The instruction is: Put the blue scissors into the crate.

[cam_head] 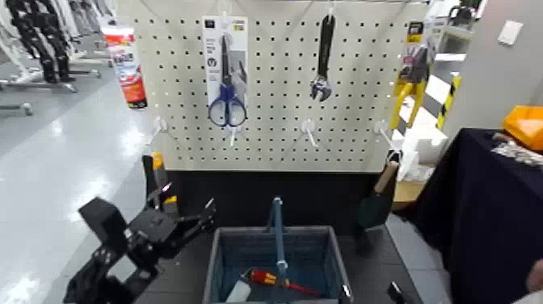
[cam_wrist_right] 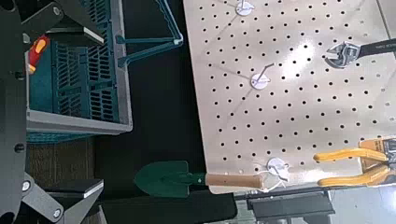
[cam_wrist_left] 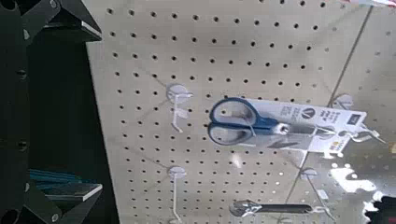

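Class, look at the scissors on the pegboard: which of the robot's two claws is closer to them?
The left claw: it stands just below the blue scissors. The right claw is farther, low past the crate's right side.

left arm: being extended inward and forward from the lower left of the head view
left gripper: being held raised, its fingers being kept spread apart, nothing being gripped
right arm: being mostly cut off by the lower edge of the head view
right gripper: being held low, at the right, its two fingers being parted widely, nothing being clasped
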### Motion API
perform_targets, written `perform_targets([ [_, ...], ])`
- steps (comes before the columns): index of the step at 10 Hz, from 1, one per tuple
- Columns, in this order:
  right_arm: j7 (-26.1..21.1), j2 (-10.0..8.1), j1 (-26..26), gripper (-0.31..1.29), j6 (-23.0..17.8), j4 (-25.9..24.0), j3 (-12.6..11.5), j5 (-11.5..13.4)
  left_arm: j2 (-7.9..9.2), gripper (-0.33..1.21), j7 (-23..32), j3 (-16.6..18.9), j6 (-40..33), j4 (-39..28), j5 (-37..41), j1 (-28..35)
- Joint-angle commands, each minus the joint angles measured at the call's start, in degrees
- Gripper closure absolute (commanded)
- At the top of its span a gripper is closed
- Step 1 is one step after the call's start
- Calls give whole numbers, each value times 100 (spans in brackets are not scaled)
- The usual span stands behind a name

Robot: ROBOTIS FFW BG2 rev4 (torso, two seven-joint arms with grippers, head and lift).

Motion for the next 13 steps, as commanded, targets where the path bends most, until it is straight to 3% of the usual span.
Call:
perform_targets([
  [1,0,-33,-75,22,0,17,44,-28,114,17,-179,-88,25,192,148,-514],
  [5,0,-33,-163,22,-26,52,88,-54,246,20,-566,-167,-1,482,165,-1235],
  [13,9,-68,-339,22,-44,122,202,-133,694,26,-1383,-343,333,974,130,-2685],
])
